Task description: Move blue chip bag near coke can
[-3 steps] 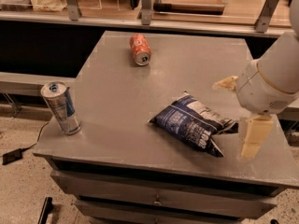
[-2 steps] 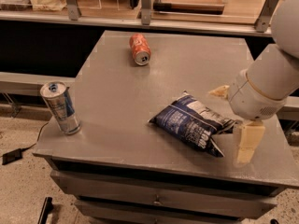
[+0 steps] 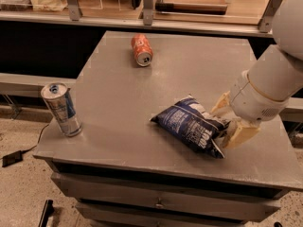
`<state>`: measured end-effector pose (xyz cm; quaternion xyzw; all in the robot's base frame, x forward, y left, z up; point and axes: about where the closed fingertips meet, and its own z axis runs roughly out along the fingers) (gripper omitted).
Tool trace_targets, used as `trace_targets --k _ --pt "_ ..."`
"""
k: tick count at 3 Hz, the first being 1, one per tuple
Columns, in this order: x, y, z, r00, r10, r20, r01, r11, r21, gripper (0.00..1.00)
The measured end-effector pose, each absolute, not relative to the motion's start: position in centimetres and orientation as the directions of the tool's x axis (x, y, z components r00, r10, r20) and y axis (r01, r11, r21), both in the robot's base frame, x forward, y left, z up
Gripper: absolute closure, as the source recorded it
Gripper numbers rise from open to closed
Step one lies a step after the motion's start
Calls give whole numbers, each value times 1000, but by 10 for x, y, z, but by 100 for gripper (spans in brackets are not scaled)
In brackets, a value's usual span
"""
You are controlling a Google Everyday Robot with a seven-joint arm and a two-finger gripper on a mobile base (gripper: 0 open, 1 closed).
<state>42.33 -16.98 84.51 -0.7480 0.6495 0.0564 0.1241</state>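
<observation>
Currently, gripper (image 3: 229,121): low over the table's right side, fingers apart, one on either side of the bag's right end.
blue chip bag (image 3: 191,126): lying flat, front right of the grey table (image 3: 189,65).
coke can (image 3: 142,50): on its side near the back edge, well apart from the bag.
slim silver-and-blue can (image 3: 61,109): upright at the front left corner.

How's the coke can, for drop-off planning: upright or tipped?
Tipped: coke can lies on its side, top facing camera. Gripper straddles blue chip bag.
</observation>
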Motion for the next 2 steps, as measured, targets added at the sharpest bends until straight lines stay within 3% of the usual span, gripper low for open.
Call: trace_targets --k 2 --pt "423 -168 844 153 -957 -245 -985 -129 -112 93"
